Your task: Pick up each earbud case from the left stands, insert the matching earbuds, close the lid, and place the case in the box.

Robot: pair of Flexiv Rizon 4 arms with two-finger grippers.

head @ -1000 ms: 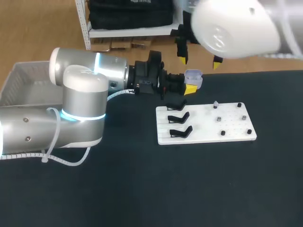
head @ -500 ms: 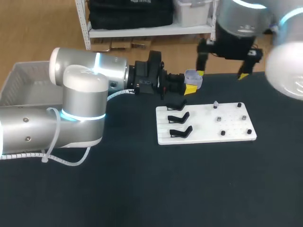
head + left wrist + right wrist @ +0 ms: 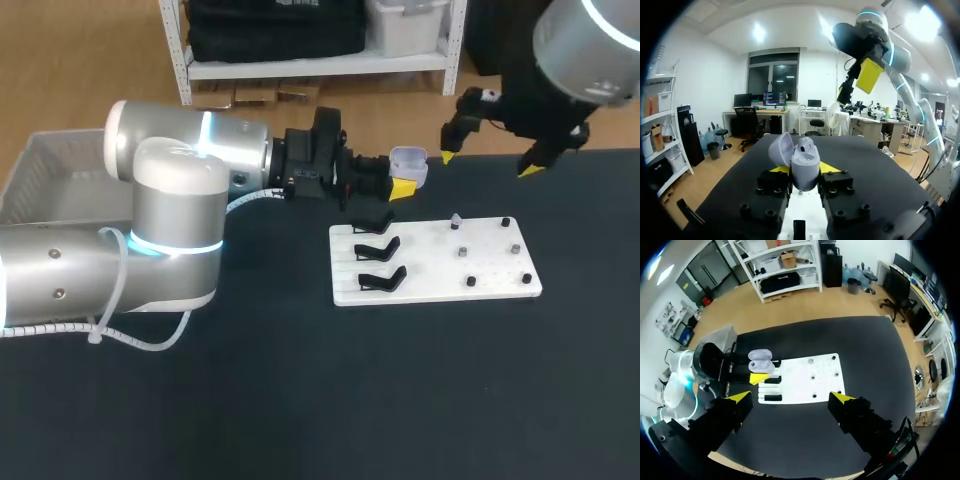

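head view: the left gripper [image 3: 388, 186] comes in from the left and is clamped on the lilac earbud case [image 3: 408, 160], which it holds just past the far left corner of the white board [image 3: 430, 285]. none of the three black stands [image 3: 377, 248] on the board's left side carries a case. on its right half sit small pieces, one pale piece [image 3: 456, 220] and the rest dark, too small to tell earbud from peg. the right gripper [image 3: 488, 164] hangs over the table's far edge beyond the board, fingers spread wide with nothing in them. the box [image 3: 40, 170] lies far left, beside the left arm.

left wrist view: the case stands between the two yellow pads [image 3: 827, 167], both touching it. its lid [image 3: 780, 149] is tipped back and the hollow faces up and outward. the right gripper is well ahead and above.

right wrist view: from high up the whole board shows between this gripper's wide-apart fingers, and the case sits beside the corner nearest the stands.

the step in hand, as i judge it, is fetching the matching earbud. the right gripper should centre over the pale piece and narrow its fingers before descending, so the neighbours go unknocked. it should then take the piece by its sides, with the case held level and its lid clear of the approach.
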